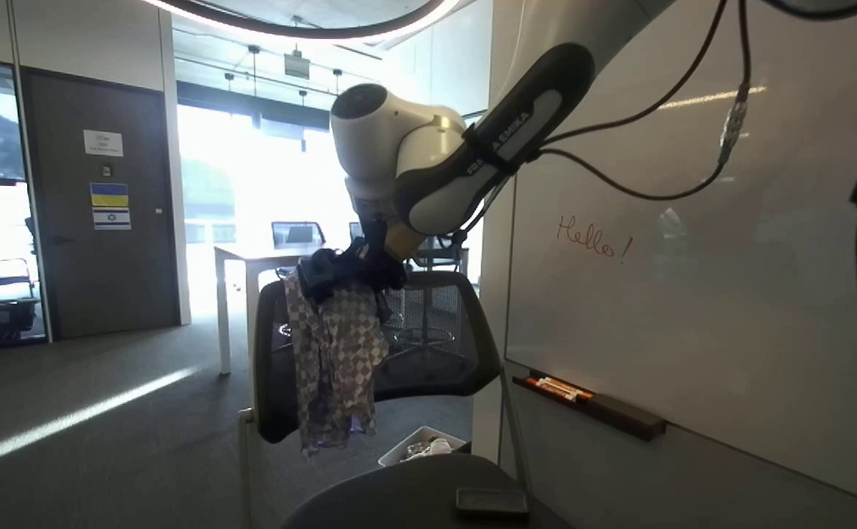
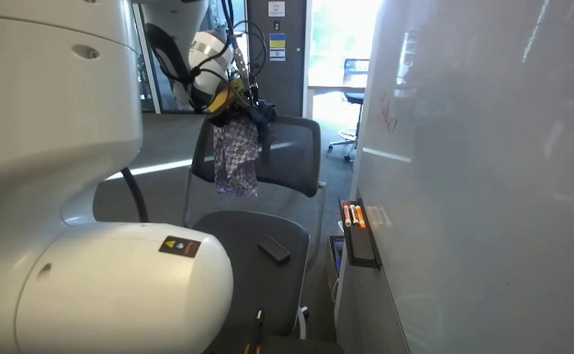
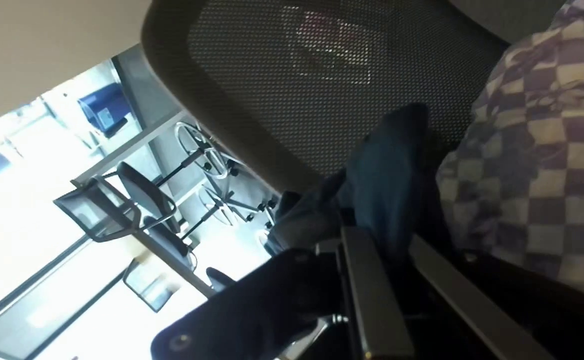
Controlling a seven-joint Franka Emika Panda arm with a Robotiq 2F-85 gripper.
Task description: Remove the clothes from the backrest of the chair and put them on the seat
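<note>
Half done, perhaps, with end effector (image 3: 387, 237) clamped on dark-blue cloth (image 3: 392, 175), checkered grey-white fabric (image 1: 347, 353) yet to reach dark-grey seat (image 2: 264, 285).

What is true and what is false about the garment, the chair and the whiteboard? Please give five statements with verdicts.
1. The pincer has dark fabric between its fingers. True.
2. A dark rectangular object lies on the chair seat. True.
3. The clothes lie on the chair seat. False: the checkered garment hangs in front of the backrest.
4. Several markers lie in the tray of the whiteboard. True.
5. The whiteboard reads "Goodbye". False: it reads "Hello!"
</note>
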